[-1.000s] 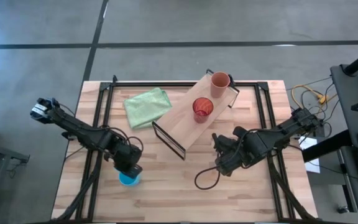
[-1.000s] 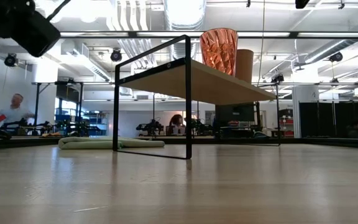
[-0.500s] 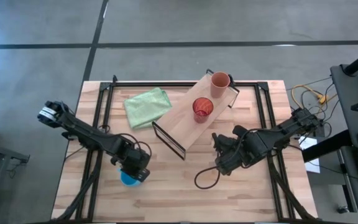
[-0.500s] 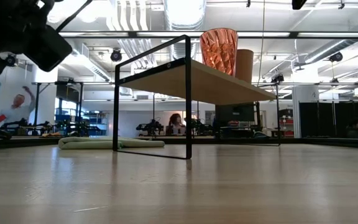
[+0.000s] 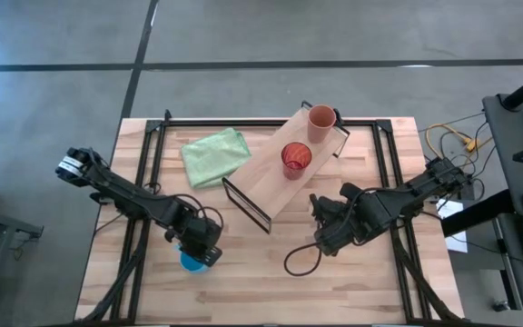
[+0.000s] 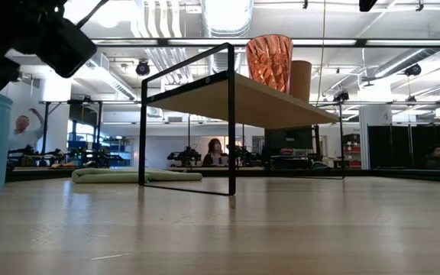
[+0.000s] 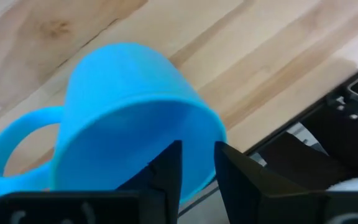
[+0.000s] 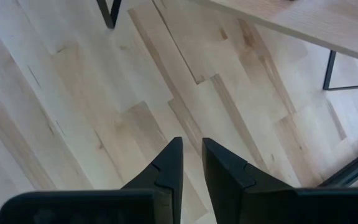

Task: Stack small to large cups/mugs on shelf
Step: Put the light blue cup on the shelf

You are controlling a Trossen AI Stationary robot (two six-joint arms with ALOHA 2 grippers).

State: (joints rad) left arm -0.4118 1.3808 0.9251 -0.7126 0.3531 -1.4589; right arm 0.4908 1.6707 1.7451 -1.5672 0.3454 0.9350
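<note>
Fingers of the left gripper (image 7: 196, 168) are part open at the blue mug's (image 7: 126, 118) rim; the right gripper's (image 8: 191, 163) fingers nearly meet. No writing is readable.

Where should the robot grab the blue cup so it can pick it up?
By the rim, from above, probably. The blue cup has an open top, so one finger of the left hand goes inside, one outside, opposite the handle.

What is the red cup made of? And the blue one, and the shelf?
The red cup looks like clear, faceted plastic or glass: light shines through it. The blue mug seems smooth, matte plastic. The shelf looks like pale wood with visible grain, on thin black metal legs.
</note>
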